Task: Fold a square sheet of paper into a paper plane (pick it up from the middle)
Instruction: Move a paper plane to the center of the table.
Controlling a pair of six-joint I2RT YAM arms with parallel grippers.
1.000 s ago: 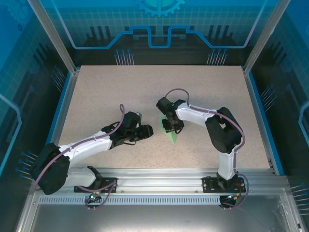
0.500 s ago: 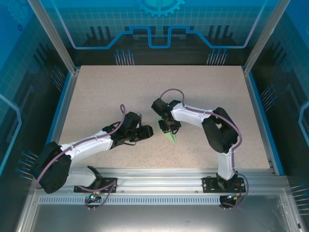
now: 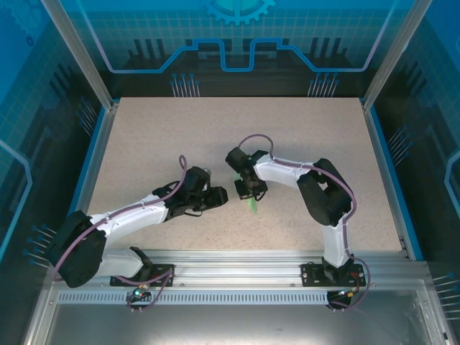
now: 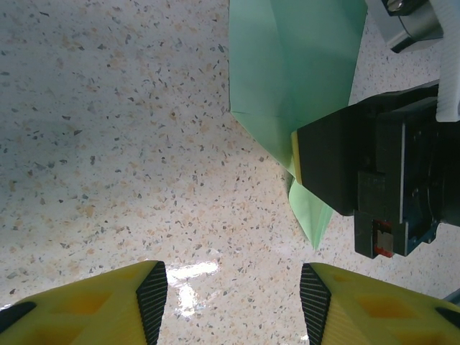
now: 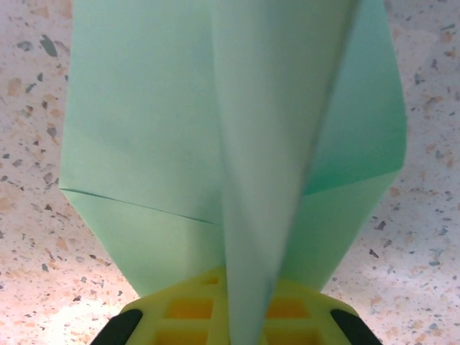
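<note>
Since a second ago the right fingers (image 3: 250, 192) have drawn shut and slid a little towards the left arm (image 3: 129, 215) — the green wedge that lay broad beside them now shows from above as a narrow sliver. They pinch the paper plane (image 5: 215, 144) along its raised centre fold. In the right wrist view that ridge runs up from between the two yellow pads, a flap spreads to either side, and a crease slants across the left flap.

From the left wrist view the wide part of the plane lies beyond the black body of the right fingers, and its pointed end pokes out on the near side. Whether that point touches the surface (image 3: 180, 136) I cannot tell.

Just to the left, the left fingers (image 3: 218, 195) stand apart with nothing between them but bare speckled surface. They face the plane, near it and not touching. They have not shifted over the last second.

Further out, the right arm (image 3: 316, 187) reaches in from its base and bends sharply at the elbow — the left arm stretches low across from its own base. The plane sits near the middle of the surface, between the two wrists.
</note>
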